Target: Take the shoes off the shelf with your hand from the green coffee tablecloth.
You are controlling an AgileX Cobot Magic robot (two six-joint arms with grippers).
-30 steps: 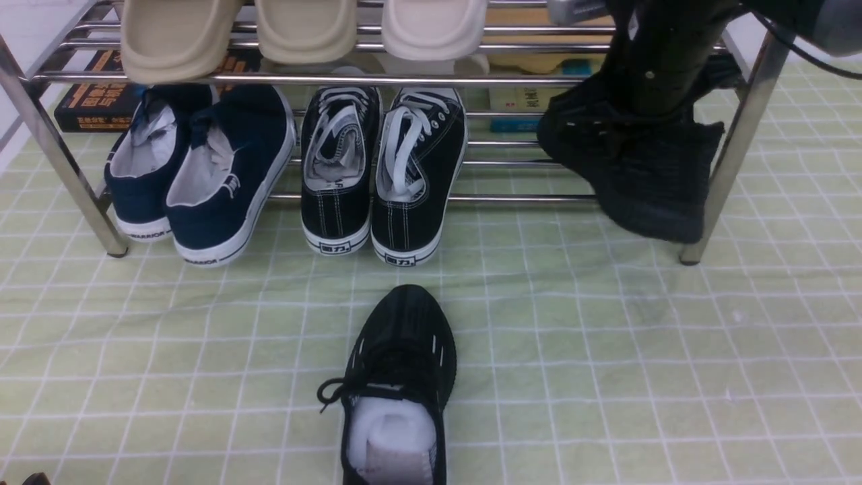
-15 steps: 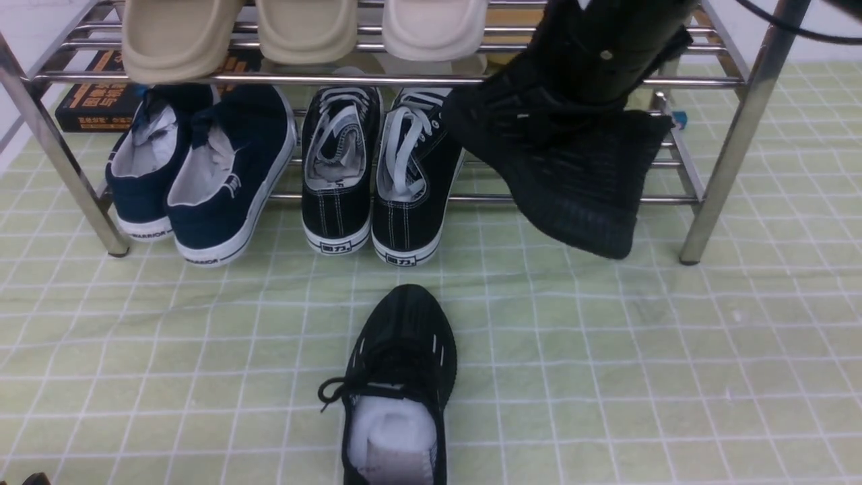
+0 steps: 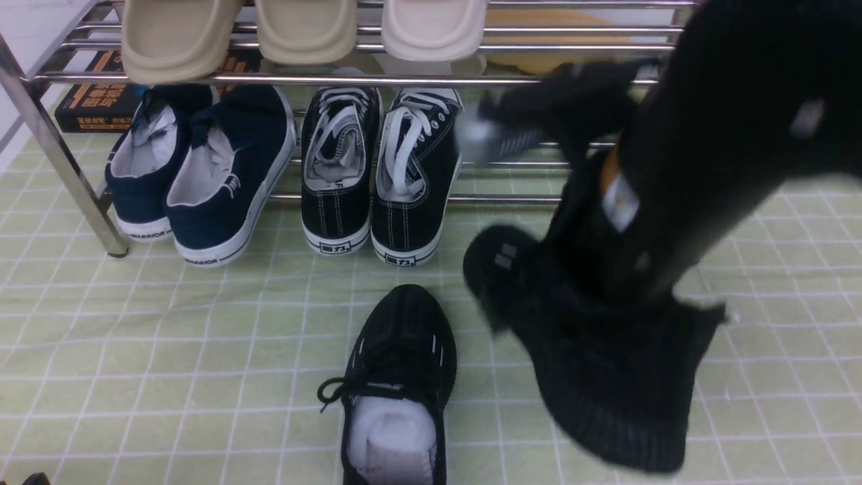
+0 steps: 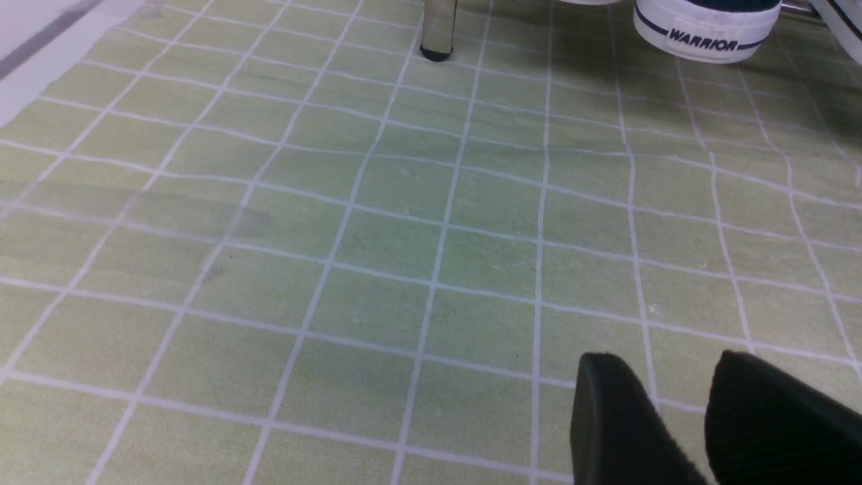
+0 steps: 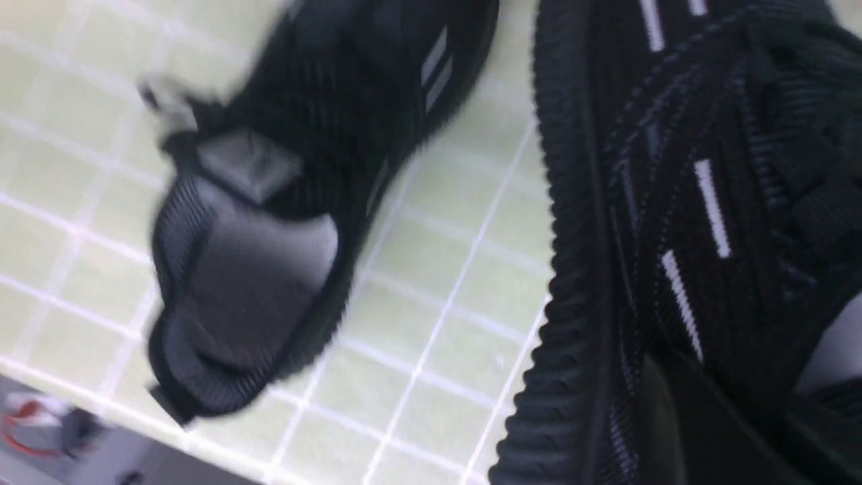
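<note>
One all-black knit shoe (image 3: 401, 377) with white paper inside lies on the green tablecloth (image 3: 168, 350), in front of the shelf (image 3: 40, 128). My right gripper (image 3: 606, 269) is shut on the second black shoe (image 3: 606, 384) and holds it tilted, toe down, well above the cloth just right of the first. In the right wrist view a finger (image 5: 673, 417) sits inside the held shoe (image 5: 673, 168), and the lying shoe (image 5: 303, 168) shows beyond it. My left gripper (image 4: 667, 367) is open and empty over bare cloth.
On the shelf's lower tier stand a navy white-soled pair (image 3: 202, 168) and a black canvas pair with white laces (image 3: 377, 168). Beige slippers (image 3: 303, 27) are on the upper tier. A black book (image 3: 94, 101) lies behind. A rack leg (image 4: 438, 34) stands ahead of my left gripper.
My right arm has carried the second black shoe out of the shelf, toward me, and it now hangs well above the cloth beside the first shoe. The left gripper has not moved.
</note>
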